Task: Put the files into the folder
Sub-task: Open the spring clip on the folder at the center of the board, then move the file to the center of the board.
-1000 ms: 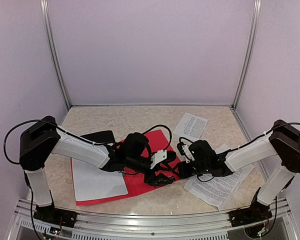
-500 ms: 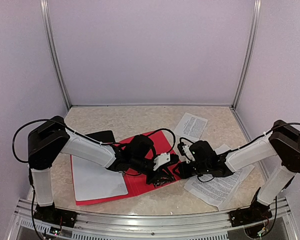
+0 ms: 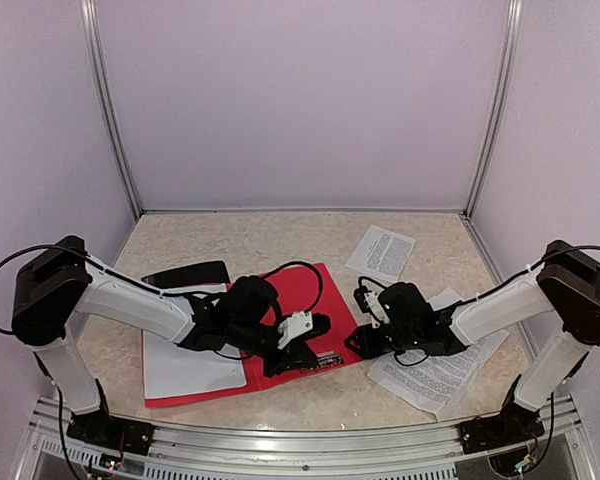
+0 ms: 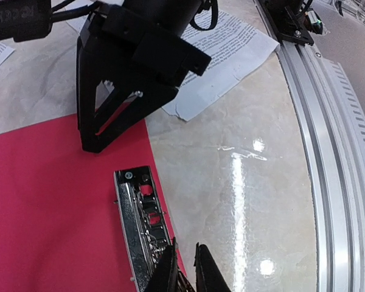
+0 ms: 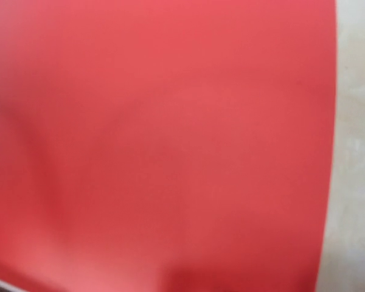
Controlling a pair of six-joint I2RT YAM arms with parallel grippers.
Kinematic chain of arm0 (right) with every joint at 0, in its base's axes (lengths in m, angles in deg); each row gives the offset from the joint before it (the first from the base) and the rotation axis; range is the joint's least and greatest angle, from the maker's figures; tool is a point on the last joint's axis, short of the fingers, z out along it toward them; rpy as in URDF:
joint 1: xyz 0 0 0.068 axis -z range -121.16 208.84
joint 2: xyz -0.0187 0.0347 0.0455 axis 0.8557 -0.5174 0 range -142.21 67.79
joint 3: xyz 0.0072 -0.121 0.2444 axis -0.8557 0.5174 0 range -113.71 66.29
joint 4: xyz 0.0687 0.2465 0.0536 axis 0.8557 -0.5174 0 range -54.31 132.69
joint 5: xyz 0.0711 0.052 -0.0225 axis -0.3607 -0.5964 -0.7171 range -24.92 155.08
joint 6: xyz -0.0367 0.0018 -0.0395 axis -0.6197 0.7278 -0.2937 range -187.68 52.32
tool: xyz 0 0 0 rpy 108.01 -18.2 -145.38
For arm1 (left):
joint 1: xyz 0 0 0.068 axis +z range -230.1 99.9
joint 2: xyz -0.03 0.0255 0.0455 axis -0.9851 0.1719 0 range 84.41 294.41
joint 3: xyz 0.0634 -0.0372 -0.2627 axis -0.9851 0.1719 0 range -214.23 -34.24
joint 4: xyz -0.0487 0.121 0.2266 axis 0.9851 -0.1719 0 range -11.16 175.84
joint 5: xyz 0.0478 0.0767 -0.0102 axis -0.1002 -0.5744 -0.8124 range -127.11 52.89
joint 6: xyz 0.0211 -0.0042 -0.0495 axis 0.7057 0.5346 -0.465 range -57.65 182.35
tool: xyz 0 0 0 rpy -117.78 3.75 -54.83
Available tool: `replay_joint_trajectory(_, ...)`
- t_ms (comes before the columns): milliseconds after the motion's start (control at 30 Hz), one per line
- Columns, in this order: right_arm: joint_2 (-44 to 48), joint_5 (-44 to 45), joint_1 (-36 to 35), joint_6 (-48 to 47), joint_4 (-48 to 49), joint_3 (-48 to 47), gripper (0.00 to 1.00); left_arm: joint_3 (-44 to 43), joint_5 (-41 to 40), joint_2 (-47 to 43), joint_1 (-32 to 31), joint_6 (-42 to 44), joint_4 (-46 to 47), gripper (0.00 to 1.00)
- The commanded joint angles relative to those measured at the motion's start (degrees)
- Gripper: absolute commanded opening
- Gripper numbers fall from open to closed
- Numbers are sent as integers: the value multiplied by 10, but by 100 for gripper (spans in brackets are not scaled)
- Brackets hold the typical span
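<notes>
Prep step: metal clip (image 4: 140, 225) on the red folder (image 4: 48, 213) looks pinched by the left gripper (image 4: 185, 271); whether the right gripper (image 4: 90, 145) is clenched can't be told. Clip needs lifting before files (image 3: 435, 380) get slid in.

white-shelled left arm (image 3: 140, 300), matching right arm (image 3: 490, 308), pretty chunky black boxy shoulder joints (image 3: 48, 290), thin black cables (image 3: 300, 264) looping loose, small white wrist block (image 3: 298, 325), matte black pointy fingers (image 4: 207, 277)
</notes>
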Motion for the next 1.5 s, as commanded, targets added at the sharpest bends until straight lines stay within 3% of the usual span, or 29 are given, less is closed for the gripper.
replay_joint_trajectory(0,-14,12,2,7,-69,24,27,46,-32,-40,0,-23,-11,11)
replay_joint_trajectory(167,-20,14,-2,6,-77,16,27,86,-47,-54,0,-37,1,19)
replay_joint_trajectory(367,-21,19,-8,6,-95,3,27,116,-58,-64,-2,-46,9,21)
replay_joint_trajectory(567,3,32,-20,-8,-131,-27,34,136,-72,-95,-3,-48,20,35)
replay_joint_trajectory(867,86,93,-23,-25,-243,-65,53,131,-86,-155,-2,-43,19,71)
replay_joint_trajectory(900,94,108,-23,-21,-264,-66,56,125,-86,-157,-3,-42,17,93)
replay_joint_trajectory(933,105,121,-21,-15,-286,-66,59,119,-86,-159,-2,-42,14,98)
replay_joint_trajectory(1133,185,197,6,74,-439,-48,80,62,-115,-152,-4,-75,3,99)
replay_joint_trajectory(1333,366,181,13,262,-498,76,85,-6,-146,-139,-7,-163,-20,99)
replay_joint_trajectory(1467,509,175,13,360,-594,113,90,-28,-155,-123,-16,-166,-33,99)
